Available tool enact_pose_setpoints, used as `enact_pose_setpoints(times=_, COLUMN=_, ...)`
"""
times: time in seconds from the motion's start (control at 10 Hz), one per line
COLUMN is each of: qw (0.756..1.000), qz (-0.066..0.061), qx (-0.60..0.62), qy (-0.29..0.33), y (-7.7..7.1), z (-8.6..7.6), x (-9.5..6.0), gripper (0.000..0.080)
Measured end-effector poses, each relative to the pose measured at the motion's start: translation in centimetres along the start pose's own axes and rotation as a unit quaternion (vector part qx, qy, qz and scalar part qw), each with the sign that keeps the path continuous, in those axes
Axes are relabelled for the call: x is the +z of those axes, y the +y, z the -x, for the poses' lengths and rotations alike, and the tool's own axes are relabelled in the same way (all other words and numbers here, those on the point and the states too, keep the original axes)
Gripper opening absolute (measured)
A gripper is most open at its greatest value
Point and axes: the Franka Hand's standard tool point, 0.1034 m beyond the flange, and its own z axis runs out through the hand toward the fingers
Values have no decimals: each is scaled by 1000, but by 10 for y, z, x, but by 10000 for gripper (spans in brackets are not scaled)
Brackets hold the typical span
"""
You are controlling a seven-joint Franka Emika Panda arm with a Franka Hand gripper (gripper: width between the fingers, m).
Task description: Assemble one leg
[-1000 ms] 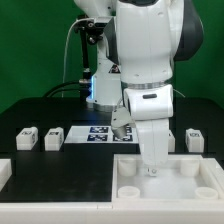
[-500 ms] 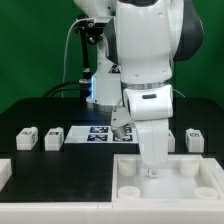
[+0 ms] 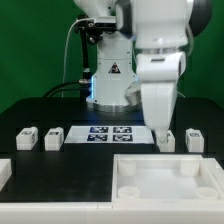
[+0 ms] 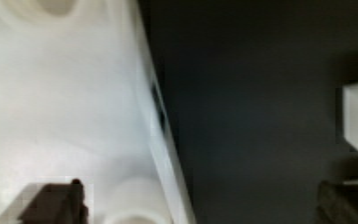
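Gripper (image 3: 160,127) is shifting off the tray (image 3: 130,186) to right-centre; you're holding it open near a leg (image 3: 167,141), probably for pickup.

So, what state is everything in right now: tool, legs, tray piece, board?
Tool: open, nothing between its fingers.
Far-left leg: loose on the table.
Second leg: loose on the table.
Far-right leg: loose on the table.
Block by the tool: probably the fourth leg, not gripped.
Tray-shaped piece: flat, open side up, no leg fitted.
Marker board: flat on the table.
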Motion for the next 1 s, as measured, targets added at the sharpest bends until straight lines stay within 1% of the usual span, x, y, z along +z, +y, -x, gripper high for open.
enact_pose_setpoints(times=0.1, qw=999, qz=2, qx=55, qy=1, y=-8, z=-13, x=-7, gripper=649)
enact_pose_setpoints(times=0.2, qw=991, qz=10, qx=133, qy=2, y=-12, z=-30, x=-22, gripper=649)
enact_pose_setpoints(times=0.3, qw=983, qz=16, qx=184, qy=8, y=-20, z=-39, x=-24, gripper=649)
enact_pose_setpoints(times=0.4, qw=974, qz=12, qx=224, qy=11, y=-22, z=-40, x=-22, gripper=649)
enact_pose_setpoints(times=0.7, qw=932, qz=8, qx=361, qy=14, y=-22, z=-41, x=-22, gripper=649)
enact_pose_setpoints(times=0.8, qw=908, qz=3, qx=418, qy=16, y=-23, z=-42, x=-21, gripper=649)
enact_pose_setpoints(times=0.9, qw=872, qz=-2, qx=489, qy=17, y=-30, z=-48, x=-12, gripper=649)
enact_pose_setpoints(times=1.0, qw=847, qz=-12, qx=531, qy=14, y=-36, z=-51, x=-3, gripper=649)
